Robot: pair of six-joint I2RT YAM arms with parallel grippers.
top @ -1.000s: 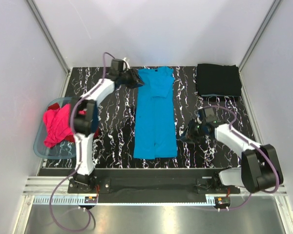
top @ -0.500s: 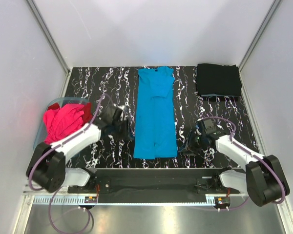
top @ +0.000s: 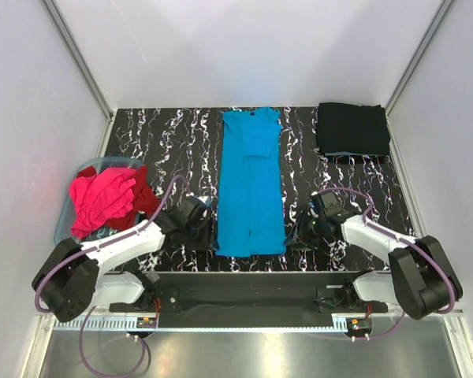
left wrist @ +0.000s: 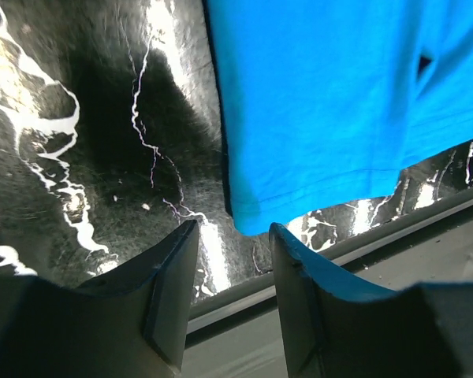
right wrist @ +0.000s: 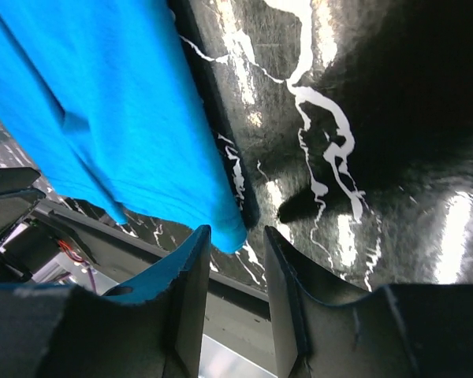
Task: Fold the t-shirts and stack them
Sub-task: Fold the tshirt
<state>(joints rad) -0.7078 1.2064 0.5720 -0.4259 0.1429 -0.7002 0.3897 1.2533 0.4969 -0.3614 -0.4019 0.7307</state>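
Pink and red t-shirts in tub, turquoise t-shirt flat, left gripper, right gripper, jaws apart

Overhead view facing down, close wrist views, sharing turquoise t-shirt

No text, label, brand, number or sign could be read in any of the views. The pale metal rail across the bottom of the top view bore a row of fine tick marks like a scale, too small to show any figures. Two small orange-red tags sat on that rail, one at lower left and one at lower right, and any print on them was too small to make out.
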